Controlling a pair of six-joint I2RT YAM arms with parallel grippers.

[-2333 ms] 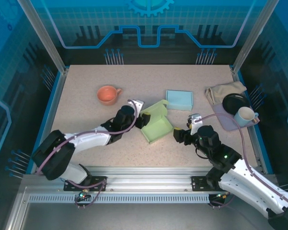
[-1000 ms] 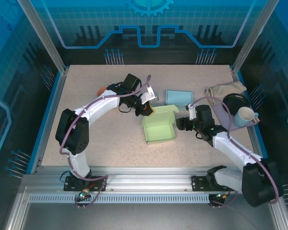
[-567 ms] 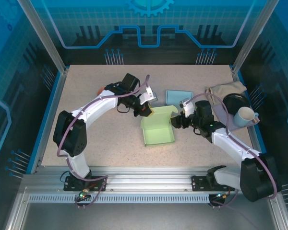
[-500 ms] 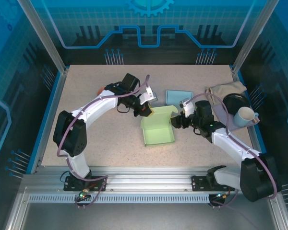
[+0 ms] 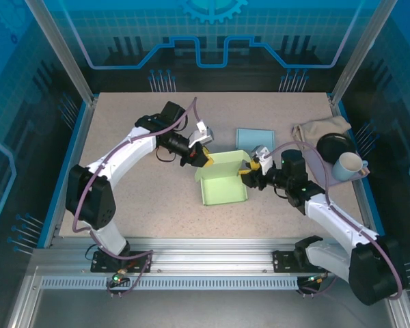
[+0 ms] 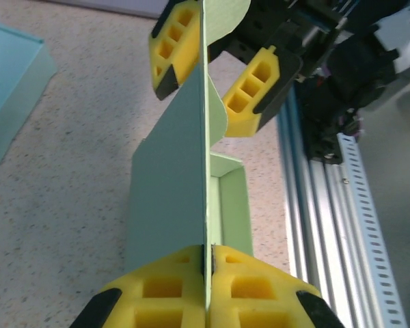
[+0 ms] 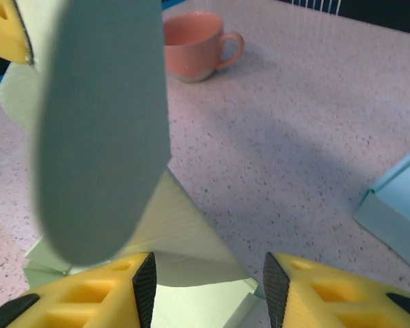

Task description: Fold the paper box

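As it stands at the middle of the speckled table (image 5: 123, 198), the green paper box (image 5: 224, 190) has its lid flap (image 6: 181, 157) upright. The left gripper (image 5: 206, 159) is clamped tight on the flap's left end; the right gripper (image 5: 249, 169) straddles its right end, jaws half apart, not yet closed.

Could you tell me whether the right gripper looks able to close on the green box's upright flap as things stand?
Probably yes: the right gripper straddles the far end of the upright flap, a finger on either side and nothing between, while the left gripper pinches its near end.
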